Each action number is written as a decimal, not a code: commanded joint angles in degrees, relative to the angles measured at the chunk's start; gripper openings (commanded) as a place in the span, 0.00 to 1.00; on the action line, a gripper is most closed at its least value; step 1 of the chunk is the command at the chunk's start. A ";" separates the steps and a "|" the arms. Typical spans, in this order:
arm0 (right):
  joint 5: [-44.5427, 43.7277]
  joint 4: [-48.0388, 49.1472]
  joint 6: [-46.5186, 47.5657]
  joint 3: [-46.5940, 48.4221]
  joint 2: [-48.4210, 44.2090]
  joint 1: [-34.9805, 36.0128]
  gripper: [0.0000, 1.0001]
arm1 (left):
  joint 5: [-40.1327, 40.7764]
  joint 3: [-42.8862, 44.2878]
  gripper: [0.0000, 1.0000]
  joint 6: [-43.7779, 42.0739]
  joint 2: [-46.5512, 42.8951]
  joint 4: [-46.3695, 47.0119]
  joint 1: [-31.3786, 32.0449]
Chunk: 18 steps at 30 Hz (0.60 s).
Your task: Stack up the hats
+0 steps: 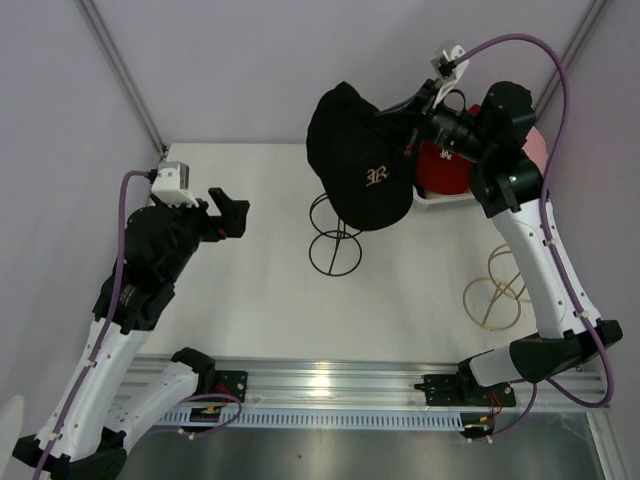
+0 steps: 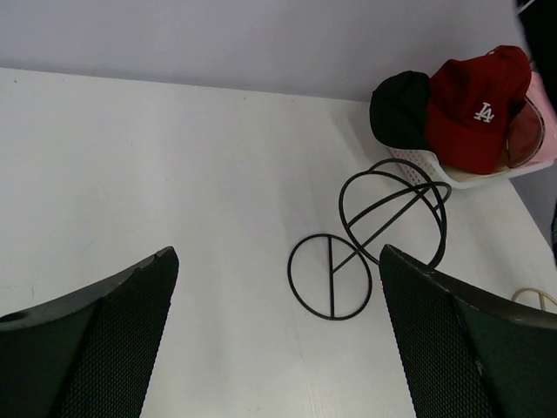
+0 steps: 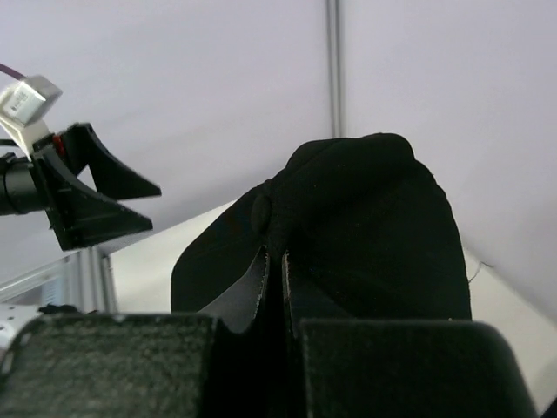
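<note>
My right gripper [image 1: 408, 118] is shut on a black cap with a small pale logo [image 1: 358, 160] and holds it in the air above the black wire stand [image 1: 335, 238]. In the right wrist view the jaws [image 3: 285, 318] pinch the black cap's fabric [image 3: 365, 226]. A red cap with a white logo [image 1: 443, 168] lies in the white basket [image 1: 432, 200] at the back right. In the left wrist view the red cap [image 2: 479, 100] sits beside a black hat [image 2: 400, 109]. My left gripper [image 1: 235, 215] is open and empty over the left of the table [image 2: 278, 252].
The black wire stand [image 2: 383, 231] has a round base and hoops and stands mid-table. A tan wire stand [image 1: 495, 290] lies at the right. Something pink [image 1: 538, 145] shows behind the right arm. A metal rail runs along the near edge.
</note>
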<state>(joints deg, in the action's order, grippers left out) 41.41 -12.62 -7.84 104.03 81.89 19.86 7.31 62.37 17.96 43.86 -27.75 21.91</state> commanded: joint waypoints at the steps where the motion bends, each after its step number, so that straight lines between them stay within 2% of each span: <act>1: 0.52 -2.93 -3.85 -2.07 0.91 1.68 0.00 | 1.83 0.47 1.00 -2.57 -2.55 -0.38 -0.82; 5: 0.25 -1.00 -3.33 -9.53 0.55 3.34 0.02 | 1.74 0.21 1.00 -3.28 -3.43 -0.11 -1.08; 12: 1.66 -4.16 -2.98 -8.40 8.19 5.45 0.01 | -1.07 -0.58 1.00 -3.63 -3.95 0.50 -1.08; 18: -4.57 -7.59 2.99 -9.54 10.13 5.37 0.04 | -1.77 -2.07 1.00 -2.31 -2.64 1.38 -1.17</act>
<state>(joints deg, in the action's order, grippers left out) 39.88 -19.79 -8.36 94.30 92.66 25.15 6.85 61.10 15.97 40.42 -27.97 21.32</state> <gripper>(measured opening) 0.037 0.994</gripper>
